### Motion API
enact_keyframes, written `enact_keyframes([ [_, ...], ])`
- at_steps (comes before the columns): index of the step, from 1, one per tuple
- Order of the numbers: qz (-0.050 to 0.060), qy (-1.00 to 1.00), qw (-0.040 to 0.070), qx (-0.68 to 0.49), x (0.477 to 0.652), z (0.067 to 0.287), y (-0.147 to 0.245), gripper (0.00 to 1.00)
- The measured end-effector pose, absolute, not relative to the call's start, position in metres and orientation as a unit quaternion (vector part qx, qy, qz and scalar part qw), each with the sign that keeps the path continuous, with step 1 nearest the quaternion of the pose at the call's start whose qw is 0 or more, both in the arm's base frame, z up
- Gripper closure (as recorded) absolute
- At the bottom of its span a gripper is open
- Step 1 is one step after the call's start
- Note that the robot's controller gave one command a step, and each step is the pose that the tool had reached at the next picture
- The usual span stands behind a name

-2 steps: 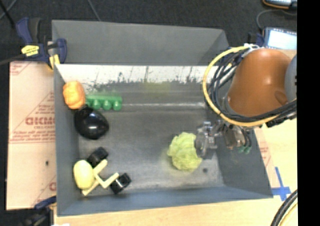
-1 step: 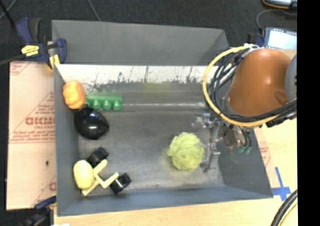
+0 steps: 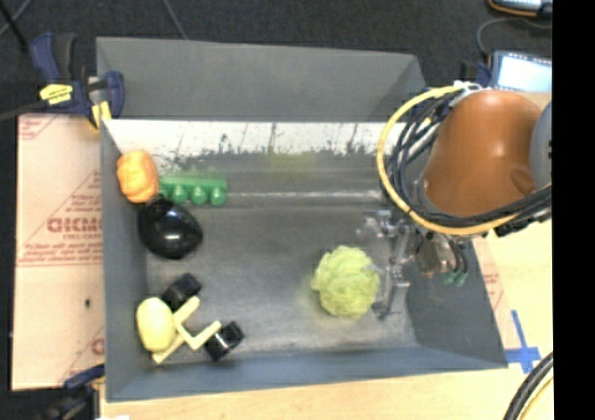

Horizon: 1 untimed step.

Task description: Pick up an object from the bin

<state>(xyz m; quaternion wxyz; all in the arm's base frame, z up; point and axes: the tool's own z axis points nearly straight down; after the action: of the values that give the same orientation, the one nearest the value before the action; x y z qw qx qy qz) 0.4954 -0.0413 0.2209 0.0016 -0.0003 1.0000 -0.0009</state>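
In the lower right of the grey bin [image 3: 270, 260] hangs the hand [image 3: 396, 265]; how far open it is I cannot tell, and nothing shows in its hold. Just to its left, maybe touching, lies a roundish pale green leafy clump [image 3: 344, 282].

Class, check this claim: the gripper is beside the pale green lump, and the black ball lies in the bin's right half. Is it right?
No. The camera view shows the black ball in the bin's left half, not the right. The gripper is beside the pale green lump.
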Motion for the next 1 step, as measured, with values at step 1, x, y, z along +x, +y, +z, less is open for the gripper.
enact_keyframes([
  [1, -0.001, 1.000, 0.007, 0.019, 0.5179, 0.1789, -0.0334, 0.00],
])
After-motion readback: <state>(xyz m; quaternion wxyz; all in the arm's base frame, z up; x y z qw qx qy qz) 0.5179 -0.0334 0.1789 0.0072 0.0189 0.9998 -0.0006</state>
